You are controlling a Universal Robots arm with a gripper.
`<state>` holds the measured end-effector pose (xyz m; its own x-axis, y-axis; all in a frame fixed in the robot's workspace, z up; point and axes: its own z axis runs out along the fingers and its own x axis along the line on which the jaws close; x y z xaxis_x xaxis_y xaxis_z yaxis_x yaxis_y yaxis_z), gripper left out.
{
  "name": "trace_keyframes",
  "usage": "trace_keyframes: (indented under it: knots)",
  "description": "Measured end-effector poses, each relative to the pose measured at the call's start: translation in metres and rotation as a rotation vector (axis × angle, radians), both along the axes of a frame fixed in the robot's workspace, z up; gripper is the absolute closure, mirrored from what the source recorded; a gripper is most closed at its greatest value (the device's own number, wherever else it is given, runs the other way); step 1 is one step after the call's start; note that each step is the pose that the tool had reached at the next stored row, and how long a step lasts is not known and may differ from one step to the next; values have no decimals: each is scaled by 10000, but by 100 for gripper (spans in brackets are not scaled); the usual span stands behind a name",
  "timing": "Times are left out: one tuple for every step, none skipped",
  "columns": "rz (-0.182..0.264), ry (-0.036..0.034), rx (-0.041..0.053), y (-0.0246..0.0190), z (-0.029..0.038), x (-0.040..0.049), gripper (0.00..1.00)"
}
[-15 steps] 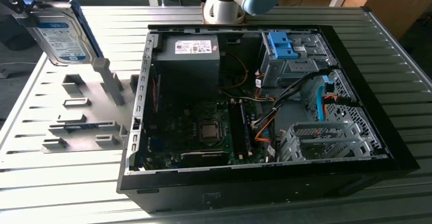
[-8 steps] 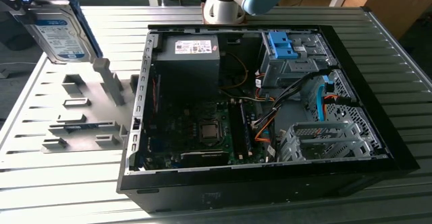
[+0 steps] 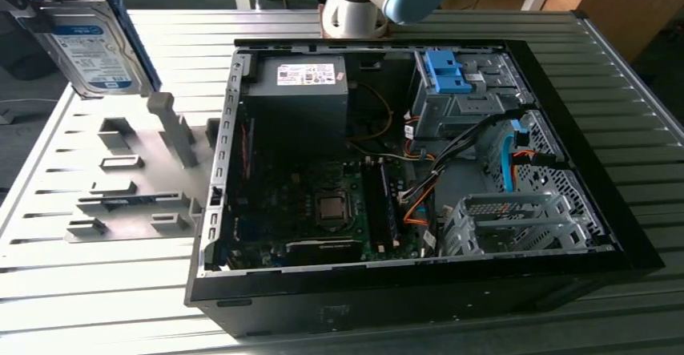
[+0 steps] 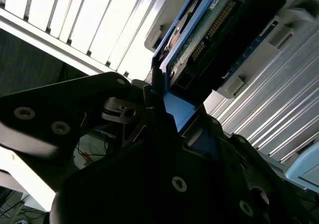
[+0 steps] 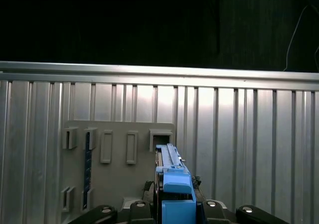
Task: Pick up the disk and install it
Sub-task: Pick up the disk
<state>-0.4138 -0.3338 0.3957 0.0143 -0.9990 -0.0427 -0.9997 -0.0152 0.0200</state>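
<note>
The disk, a silver drive with a white-and-blue label in a blue carrier frame, hangs upright in the air at the exterior view's far left, above the grey holder plate. My gripper is shut on its upper end. In the second wrist view, the dark fingers clamp the blue frame, and the disk's green circuit board faces the camera. In the first wrist view, the disk's blue edge stands out between the fingers, over the slotted holder plate.
An open computer case lies on the ribbed metal table, at the exterior view's right of the holder plate. Inside are a grey box with a white sticker, a bare blue bracket on the drive bay, cables and a motherboard. The arm's base stands behind the case.
</note>
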Motion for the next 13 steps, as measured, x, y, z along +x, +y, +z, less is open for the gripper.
trace_keyframes:
  knots:
    - [0,1,-1,0,9,0,63]
    - [0,1,0,0,18,0,63]
    - [0,0,0,0,27,0,63]
    - [0,1,0,0,35,0,63]
    - [0,2,-1,0,44,0,63]
    - [0,1,-1,0,52,0,63]
    - [0,2,0,0,61,0,63]
    - [0,1,-1,0,71,0,63]
    - [0,1,0,1,82,0,63]
    - [0,0,0,1,94,0,63]
    - [0,0,0,1,105,0,63]
    - [0,0,0,1,117,0,63]
    - [0,2,-1,1,132,0,63]
